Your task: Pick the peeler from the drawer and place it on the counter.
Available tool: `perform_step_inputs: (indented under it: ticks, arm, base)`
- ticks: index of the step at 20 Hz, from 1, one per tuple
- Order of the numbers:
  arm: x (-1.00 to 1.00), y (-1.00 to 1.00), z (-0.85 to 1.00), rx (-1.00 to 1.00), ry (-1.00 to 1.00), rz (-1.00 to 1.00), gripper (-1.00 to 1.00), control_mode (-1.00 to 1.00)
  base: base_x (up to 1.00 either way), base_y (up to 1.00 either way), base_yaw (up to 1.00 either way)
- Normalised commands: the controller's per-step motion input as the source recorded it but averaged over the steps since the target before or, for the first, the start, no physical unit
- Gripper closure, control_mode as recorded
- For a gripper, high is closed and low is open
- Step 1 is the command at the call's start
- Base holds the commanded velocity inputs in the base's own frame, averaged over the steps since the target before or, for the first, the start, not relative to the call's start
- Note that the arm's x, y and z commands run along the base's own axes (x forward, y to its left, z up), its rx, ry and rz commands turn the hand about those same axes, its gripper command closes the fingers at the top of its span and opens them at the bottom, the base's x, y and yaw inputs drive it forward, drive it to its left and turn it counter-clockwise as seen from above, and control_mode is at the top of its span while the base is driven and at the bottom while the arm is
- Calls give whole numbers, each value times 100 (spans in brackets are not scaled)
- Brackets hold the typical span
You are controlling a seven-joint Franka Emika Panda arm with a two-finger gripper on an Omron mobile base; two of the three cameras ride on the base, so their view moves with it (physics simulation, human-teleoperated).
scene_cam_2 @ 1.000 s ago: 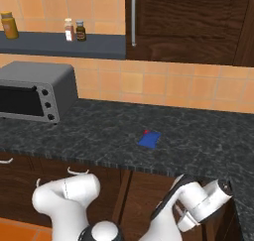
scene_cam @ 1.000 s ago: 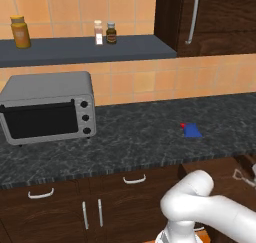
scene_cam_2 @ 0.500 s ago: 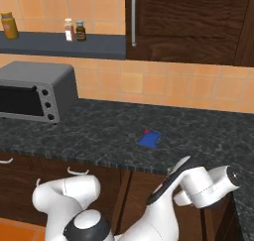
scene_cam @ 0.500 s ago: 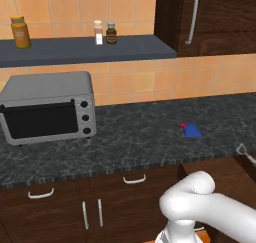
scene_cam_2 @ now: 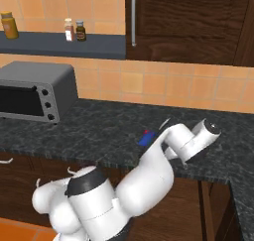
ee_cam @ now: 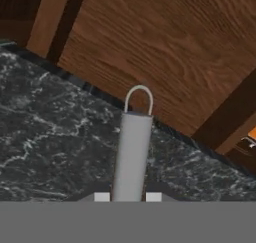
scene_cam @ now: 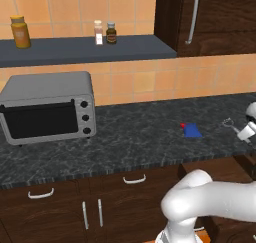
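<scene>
The end effector (scene_cam: 239,131) has risen from low beside the drawer (scene_cam: 220,169) to above the front edge of the bench (scene_cam: 135,142), carrying the peeler (ee_cam: 132,154) up with it. The arm's white elbow has swung higher in the right base view.

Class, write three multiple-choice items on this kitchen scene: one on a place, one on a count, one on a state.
1. Where is the toaster oven?
A. on the counter
B. on the wall shelf
C. in the drawer

2. How many containers stand on the wall shelf?
A. one
B. three
C. five

3. The gripper is:
A. open and empty
B. shut on the peeler
C. shut on the blue piece

Answers: 1 A, it sits on the black worktop. 2 B, three containers stand there. 3 B, the peeler projects from between the fingertips.
</scene>
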Motion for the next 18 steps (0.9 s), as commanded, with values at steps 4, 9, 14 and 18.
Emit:
perform_step_inputs:
  ticks: [4, 9, 14, 18]
  arm:
    - [100, 37, -9, -12, 26, -23, 100, -100]
    - [100, 50, -14, -16, 22, -21, -100, -100]
    - [25, 61, 82, -1, 2, -21, -100, -100]
    - [-67, 89, 100, 0, -10, -9, -100, -100]
  base:
    - [0, 0, 0]
    - [0, 0, 0]
    - [0, 0, 0]
    - [0, 0, 0]
